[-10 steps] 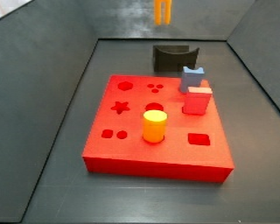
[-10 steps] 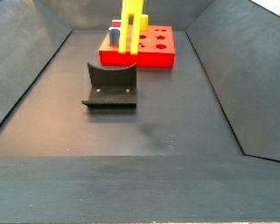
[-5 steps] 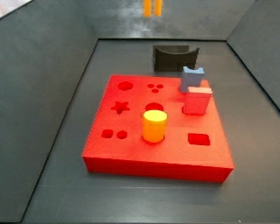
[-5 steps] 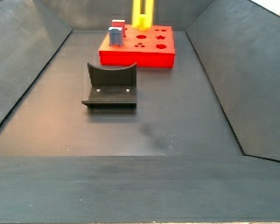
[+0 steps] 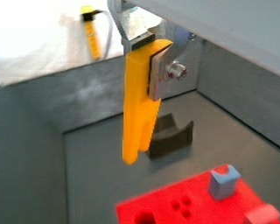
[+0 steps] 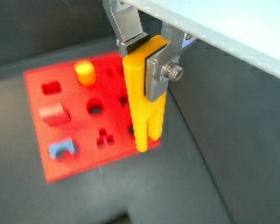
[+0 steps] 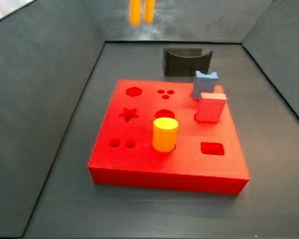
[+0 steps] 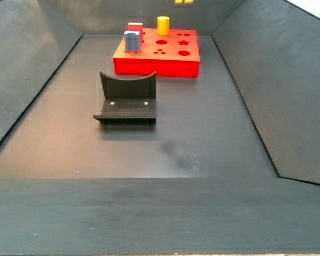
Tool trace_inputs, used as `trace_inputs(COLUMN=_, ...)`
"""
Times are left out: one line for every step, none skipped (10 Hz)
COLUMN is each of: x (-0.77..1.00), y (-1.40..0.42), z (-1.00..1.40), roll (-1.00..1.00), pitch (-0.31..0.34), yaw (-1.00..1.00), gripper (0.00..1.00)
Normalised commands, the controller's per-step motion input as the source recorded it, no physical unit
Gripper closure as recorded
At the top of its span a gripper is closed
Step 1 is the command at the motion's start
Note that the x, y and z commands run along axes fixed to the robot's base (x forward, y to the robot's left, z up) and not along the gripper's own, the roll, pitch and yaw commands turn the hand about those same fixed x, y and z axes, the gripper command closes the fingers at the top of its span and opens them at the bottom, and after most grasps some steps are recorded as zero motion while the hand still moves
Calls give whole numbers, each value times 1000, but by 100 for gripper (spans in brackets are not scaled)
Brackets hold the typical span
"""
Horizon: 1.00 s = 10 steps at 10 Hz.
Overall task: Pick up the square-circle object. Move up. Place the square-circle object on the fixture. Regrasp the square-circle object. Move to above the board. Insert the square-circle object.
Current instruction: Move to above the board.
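Observation:
My gripper is shut on the square-circle object, a long yellow-orange bar that hangs down from the silver fingers. Both wrist views show the grasp near the bar's upper end. The bar hangs high in the air, with the fixture and the red board below it. In the side views only the bar's lower end shows at the top edge; the gripper itself is out of frame there. The fixture stands on the floor beside the board.
On the board stand a short yellow-orange cylinder, a red block peg and a blue notched peg. Cut-out holes show in the board's top. Sloping grey walls enclose the floor.
The gripper has risen with the bar. The bar has slid almost out of the top of one side view and drifted sideways in both.

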Motion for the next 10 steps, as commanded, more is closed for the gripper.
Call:
trace_inputs(x=-108, y=-734, z=224, roll=-276, pitch=56, yaw=1000, gripper=100)
trace_inputs(x=-19, y=-384, z=116, roll=-269, pitch=41, yaw=1000, gripper=100)
trace_inputs(x=22, y=-197, z=59, roll=-262, pitch=30, yaw=1000, gripper=100)
trace_inputs(x=36, y=-83, z=31, roll=-251, pitch=13, yaw=1000, gripper=100)
trace_inputs(x=38, y=-54, z=33, roll=-246, pitch=1, yaw=1000, gripper=100)
trace_inputs(x=39, y=-31, z=20, roll=-234, pitch=-17, yaw=1000, gripper=100)
trace_inputs(x=38, y=-28, z=16, roll=-230, pitch=-26, yaw=1000, gripper=100)
trace_inputs(x=34, y=-18, z=7, roll=-219, pitch=-48, yaw=1000, gripper=100)
trace_inputs(x=20, y=-10, z=2, roll=-210, pitch=-67, yaw=1000, gripper=100)
trace_inputs(x=9, y=-1, z=1, roll=-204, pitch=-82, yaw=1000, gripper=100)
